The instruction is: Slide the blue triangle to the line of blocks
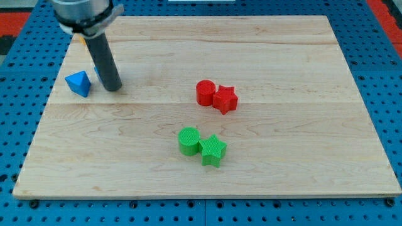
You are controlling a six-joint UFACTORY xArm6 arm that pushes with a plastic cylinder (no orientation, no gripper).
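Note:
A blue triangle [78,83] lies near the board's left edge, at the view's upper left. My tip [114,88] rests on the board just to the right of it, a small gap apart. Part of another blue block [97,73] peeks out behind the rod; its shape is hidden. A red cylinder [205,92] and a red star [225,98] touch each other at the centre. A green cylinder [189,140] and a green star [213,150] touch each other below them.
The wooden board [282,125] lies on a blue perforated table [377,75]. A small orange-yellow thing [82,43] shows at the rod's left side near the board's top left; its shape is hidden.

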